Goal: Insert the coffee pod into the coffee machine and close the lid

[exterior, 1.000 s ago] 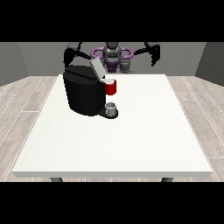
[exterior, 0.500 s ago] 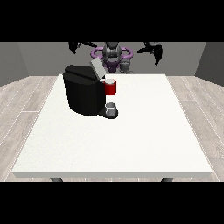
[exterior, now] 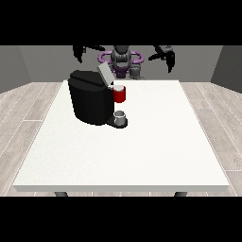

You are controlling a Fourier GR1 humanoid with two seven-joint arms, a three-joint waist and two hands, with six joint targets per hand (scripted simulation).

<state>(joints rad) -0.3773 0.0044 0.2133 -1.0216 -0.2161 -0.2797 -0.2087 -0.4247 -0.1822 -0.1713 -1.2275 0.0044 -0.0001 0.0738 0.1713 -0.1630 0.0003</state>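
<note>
A black coffee machine (exterior: pixel 92 101) stands on the white table (exterior: pixel 142 151), left of centre. Its grey lid (exterior: pixel 104 73) is tilted up and open. A red pod holder (exterior: pixel 120 94) with a pale top sticks out at its right side, and a small grey cup (exterior: pixel 120 116) sits on the base below. Both hands are raised high at the table's far edge. The hand at the view's left (exterior: pixel 81 51) hangs above and behind the machine. The hand at the view's right (exterior: pixel 166 53) is far from it. No separate pod shows in either hand.
The robot's torso with a purple ring (exterior: pixel 122 60) stands behind the table's far edge. Grey walls and a wooden floor surround the table.
The hand at the view's left has risen slightly over the last second; the other has barely moved. The machine, lid and cup have not moved.
</note>
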